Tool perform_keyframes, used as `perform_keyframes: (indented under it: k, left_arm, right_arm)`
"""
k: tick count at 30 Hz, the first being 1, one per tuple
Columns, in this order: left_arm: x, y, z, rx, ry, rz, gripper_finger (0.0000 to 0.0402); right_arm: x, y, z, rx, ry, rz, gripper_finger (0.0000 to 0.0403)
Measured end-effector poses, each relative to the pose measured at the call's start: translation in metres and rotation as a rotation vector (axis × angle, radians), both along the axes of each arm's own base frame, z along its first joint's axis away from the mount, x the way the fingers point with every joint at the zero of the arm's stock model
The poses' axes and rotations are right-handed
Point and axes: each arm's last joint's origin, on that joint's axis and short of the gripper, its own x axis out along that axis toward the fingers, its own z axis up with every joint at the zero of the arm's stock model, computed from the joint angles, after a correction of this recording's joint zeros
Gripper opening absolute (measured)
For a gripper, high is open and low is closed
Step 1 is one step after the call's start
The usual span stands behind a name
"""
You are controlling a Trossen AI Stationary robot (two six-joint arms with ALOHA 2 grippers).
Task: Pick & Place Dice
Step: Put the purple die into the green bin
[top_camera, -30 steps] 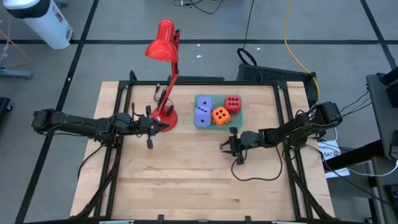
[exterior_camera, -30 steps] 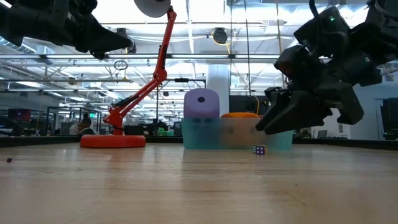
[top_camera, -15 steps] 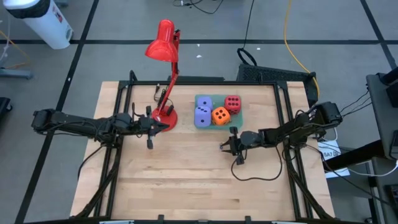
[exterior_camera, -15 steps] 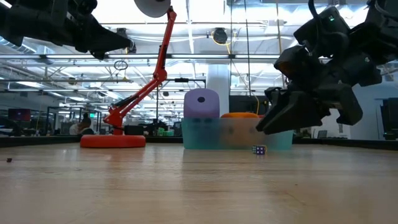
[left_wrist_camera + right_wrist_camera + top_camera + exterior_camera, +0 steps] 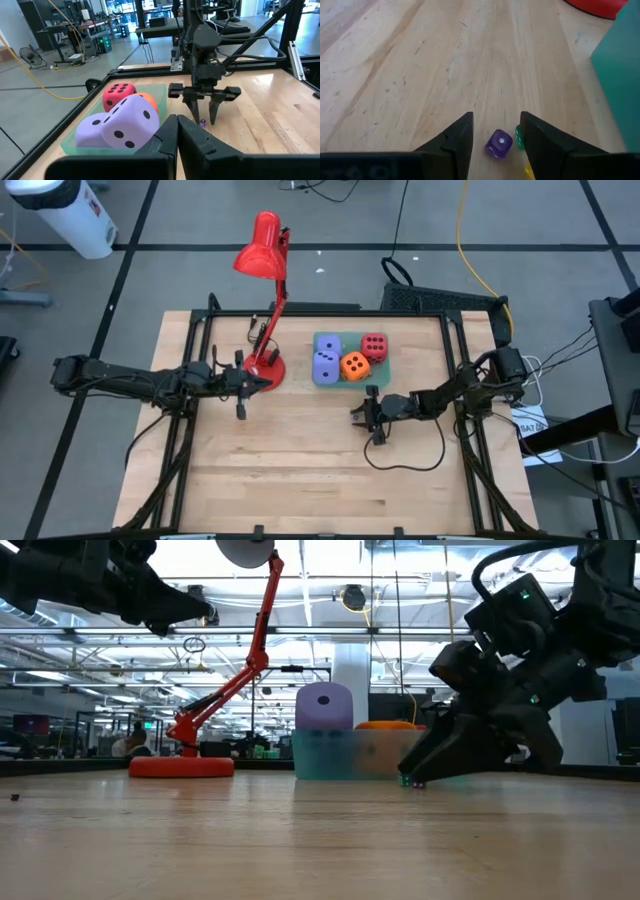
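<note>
Table: a light wooden table top (image 5: 300,470) in a black metal frame carries everything.
Tray: a shallow teal-green plastic tray (image 5: 338,376) sits near the middle of the table's far edge, just beside the lamp base.
Large dice: four soft foam cubes with dark pips lie in the tray: two lavender-blue dice (image 5: 326,356), one stacked on the other at the lamp end, an orange die (image 5: 355,365) beside them, and a red die (image 5: 375,345) at the tray's far corner.
Small dice: a tiny translucent purple die (image 5: 499,143) lies on the bare wood just in front of the tray's near edge; a tiny green die (image 5: 518,136) touches or nearly touches it, and a sliver of a yellow one (image 5: 528,171) shows next to that.
Right gripper: the right gripper (image 5: 364,412) is lowered to the table just in front of the tray, fingers apart and holding nothing; the purple die lies between its two dark fingertips (image 5: 461,131), the green one against the inner side of the other fingertip.
Left gripper: the left gripper (image 5: 262,380) waits above the table at the lamp base, fingers pressed together and empty.
Lamp: a red metal desk lamp with a round base (image 5: 267,367) stands near the far edge toward the left side, its shade (image 5: 260,250) leaning out past the table's far edge.
</note>
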Motion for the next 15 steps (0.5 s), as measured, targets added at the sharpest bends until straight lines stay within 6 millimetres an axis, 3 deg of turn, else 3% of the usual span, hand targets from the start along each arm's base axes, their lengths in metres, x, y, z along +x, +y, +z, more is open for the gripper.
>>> perform_keyframes:
  k: [15]
  left_arm:
    - [-0.0001, 0.0, -0.0008, 0.001, 0.008, 0.0, 0.0017]
  right_arm:
    - [-0.0066, 0.0075, -0.0072, 0.061, 0.097, 0.001, 0.0119]
